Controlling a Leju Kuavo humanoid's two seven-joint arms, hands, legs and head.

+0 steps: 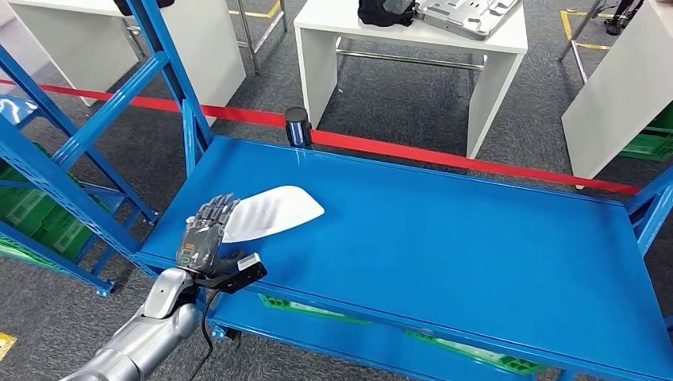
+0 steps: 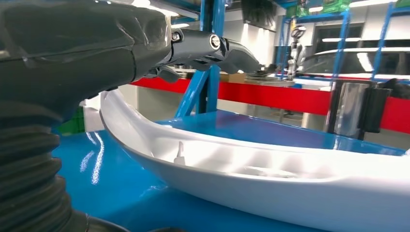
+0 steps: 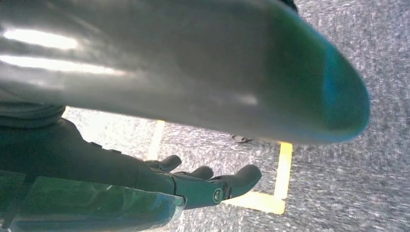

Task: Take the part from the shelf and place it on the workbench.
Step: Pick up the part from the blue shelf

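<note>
White and glossy, the part lies on the blue shelf near its front left corner, its broad end pointing toward the shelf's middle and its narrow end under the left hand. From the head view that hand lies over the part's near end with its fingers stretched forward and a little apart across the top; the left wrist view shows dark fingers reaching out above the part's rim, with the underside of the part resting on the shelf. Whether the thumb has closed beneath the edge cannot be told, so a firm hold is not confirmed. The right hand hangs low over grey carpet with yellow floor tape, its fingers gently curled and holding nothing. By my reading the task is in its opening stage: the reach is made, the grasp is being settled, and the lift, the carry and the setting down on the white worktop beyond the red barrier are all left to do
</note>
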